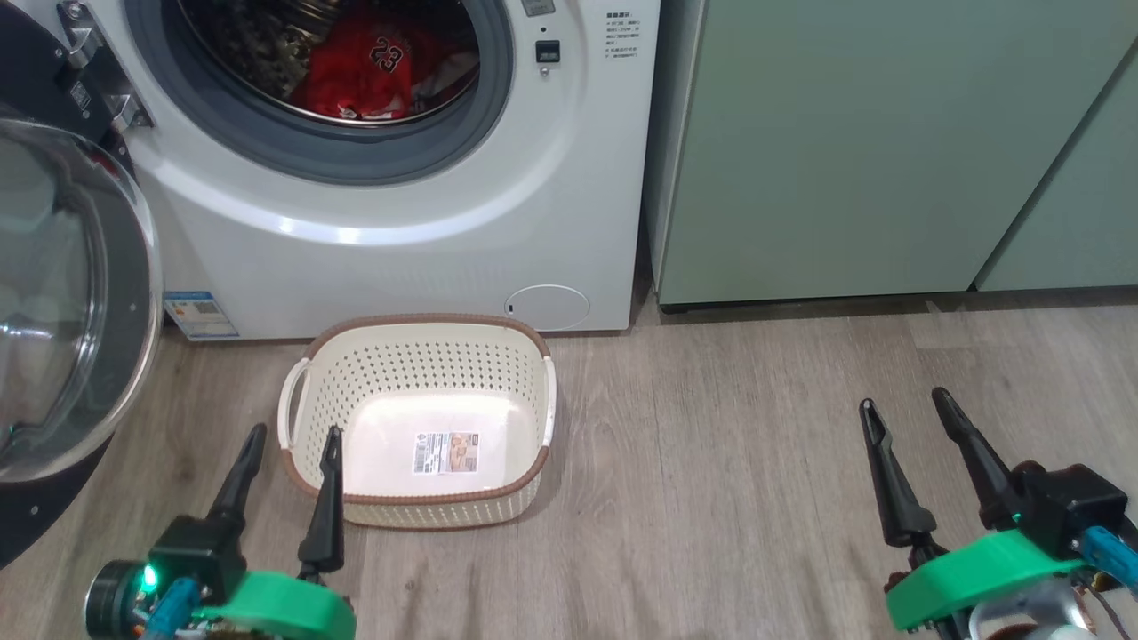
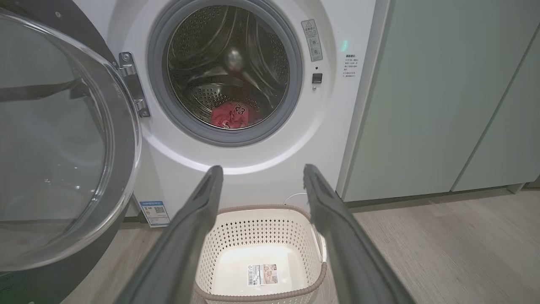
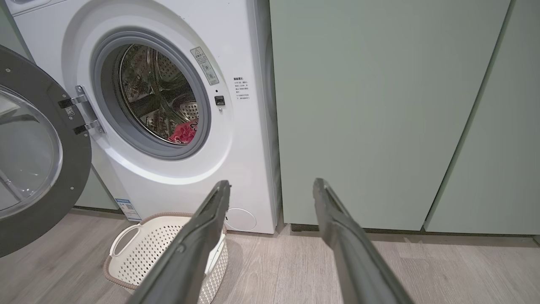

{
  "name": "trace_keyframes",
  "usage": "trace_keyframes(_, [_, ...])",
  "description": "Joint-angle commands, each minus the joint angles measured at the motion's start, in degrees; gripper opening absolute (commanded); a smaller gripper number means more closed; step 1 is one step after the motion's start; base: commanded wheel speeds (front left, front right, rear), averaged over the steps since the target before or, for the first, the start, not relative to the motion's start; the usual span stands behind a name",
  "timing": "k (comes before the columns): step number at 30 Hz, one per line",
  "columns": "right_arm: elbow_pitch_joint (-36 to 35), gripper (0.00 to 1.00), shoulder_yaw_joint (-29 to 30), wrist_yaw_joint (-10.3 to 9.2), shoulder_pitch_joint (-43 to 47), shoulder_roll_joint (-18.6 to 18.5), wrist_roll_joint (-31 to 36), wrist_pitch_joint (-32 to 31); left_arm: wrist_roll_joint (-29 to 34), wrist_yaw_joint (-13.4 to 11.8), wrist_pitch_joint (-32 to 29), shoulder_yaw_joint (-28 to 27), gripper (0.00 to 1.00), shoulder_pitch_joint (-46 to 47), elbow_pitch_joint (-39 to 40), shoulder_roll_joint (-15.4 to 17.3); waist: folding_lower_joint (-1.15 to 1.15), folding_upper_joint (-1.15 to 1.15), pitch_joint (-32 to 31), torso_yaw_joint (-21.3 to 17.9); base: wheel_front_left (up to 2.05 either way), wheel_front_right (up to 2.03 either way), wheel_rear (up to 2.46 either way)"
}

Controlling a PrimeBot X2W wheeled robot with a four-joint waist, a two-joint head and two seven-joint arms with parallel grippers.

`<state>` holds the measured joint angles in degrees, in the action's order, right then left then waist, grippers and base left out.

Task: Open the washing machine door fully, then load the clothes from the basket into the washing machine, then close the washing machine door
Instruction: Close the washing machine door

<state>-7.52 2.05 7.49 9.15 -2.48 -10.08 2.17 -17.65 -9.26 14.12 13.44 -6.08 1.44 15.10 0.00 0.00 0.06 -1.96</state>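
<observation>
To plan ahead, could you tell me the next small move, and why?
Probably bring the left gripper to the washing machine door to push it shut: the clothes lie inside the washing machine, the basket is empty, the door stands open.

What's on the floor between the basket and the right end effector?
Nothing. In the head view, bare wood floor runs from the basket across to the right end effector.
</observation>
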Motion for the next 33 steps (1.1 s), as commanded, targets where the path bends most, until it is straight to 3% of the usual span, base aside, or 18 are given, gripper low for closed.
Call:
trace_keyframes(1, [-2.01, 1.0, -1.12, 0.0, -1.24, -0.4, -0.13, 0.15, -0.59, -0.27, 0.25, -1.9, 1.0, 2.54, 1.97, 1.29, 0.0, 0.0, 0.03, 0.02, 0.0, 0.0, 0.0])
trace_keyframes(18, [-2.05, 1.0, -0.4, 0.0, -0.89, -0.4, -0.06, 0.31, -0.86, -0.72, 0.31, -1.44, 1.0, 3.25, 1.51, 1.37, 0.0, 0.0, 0.17, 1.76, 0.0, 0.0, 0.0])
trace_keyframes(23, [-2.48, 1.0, 0.19, 0.0, -0.44, -0.4, -0.11, 0.24, -0.76, -1.11, 0.06, -1.24, 1.0, 3.93, 1.63, 1.2, 0.0, 0.0, 0.72, 5.95, 0.0, 0.0, 0.0])
trace_keyframes(33, [-2.87, 1.0, -0.44, 0.0, -0.81, -0.4, -0.16, 0.09, -0.79, -3.34, 0.17, -2.66, 1.0, 3.48, 2.38, 1.07, 0.0, 0.0, 0.98, 20.94, 0.0, 0.0, 0.0])
